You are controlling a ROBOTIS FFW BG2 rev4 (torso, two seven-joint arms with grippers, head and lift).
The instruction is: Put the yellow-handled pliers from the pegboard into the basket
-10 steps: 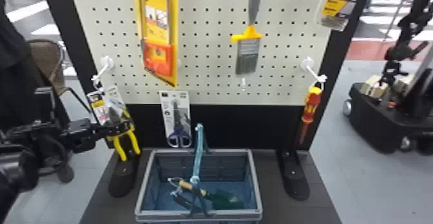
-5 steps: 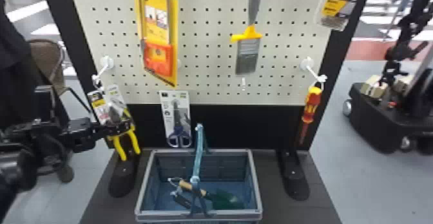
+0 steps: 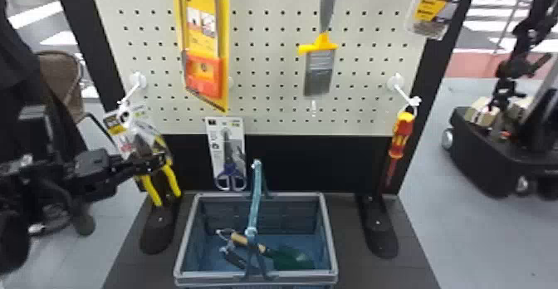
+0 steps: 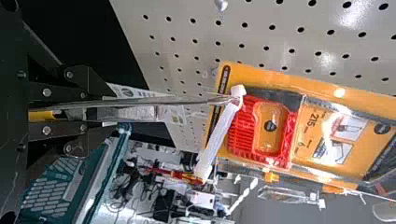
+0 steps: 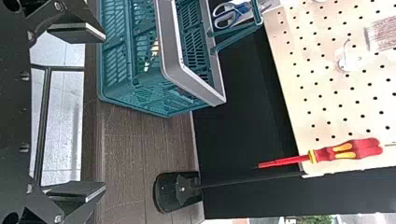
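1. The left gripper (image 3: 160, 158) is pinching the yellow-handled pliers (image 3: 172, 180) just above the grips; its two fingers are pressing in from either side.
2. The pliers are hanging, handles down, with their card pack (image 3: 117, 130) reaching up to a white hook (image 3: 130, 91) at the left of the pegboard (image 3: 270, 68). They are resting outside the basket (image 3: 331, 242).
3. The right gripper (image 5: 103, 113) is standing spread wide, nothing lying between its fingers.
4. The basket is sitting on the dark surface (image 3: 353, 273) in front of the board, its teal handle (image 3: 256, 201) standing raised. Inside, a tan-handled tool with a dark green part (image 3: 292, 259) is lying near a dark slim item (image 3: 236, 259).
5. Blue-handled scissors (image 3: 230, 178) are hanging on a card behind the basket, between the pliers and the raised handle.
6. Higher up, a yellow pack with an orange-red piece (image 3: 205, 74) is hanging above the scissors; a yellow-and-grey brush (image 3: 319, 72) is hanging farther right.
7. A red-and-yellow screwdriver (image 3: 399, 138) is hanging tip down at the right side, a clear pack (image 3: 434, 8) above it.
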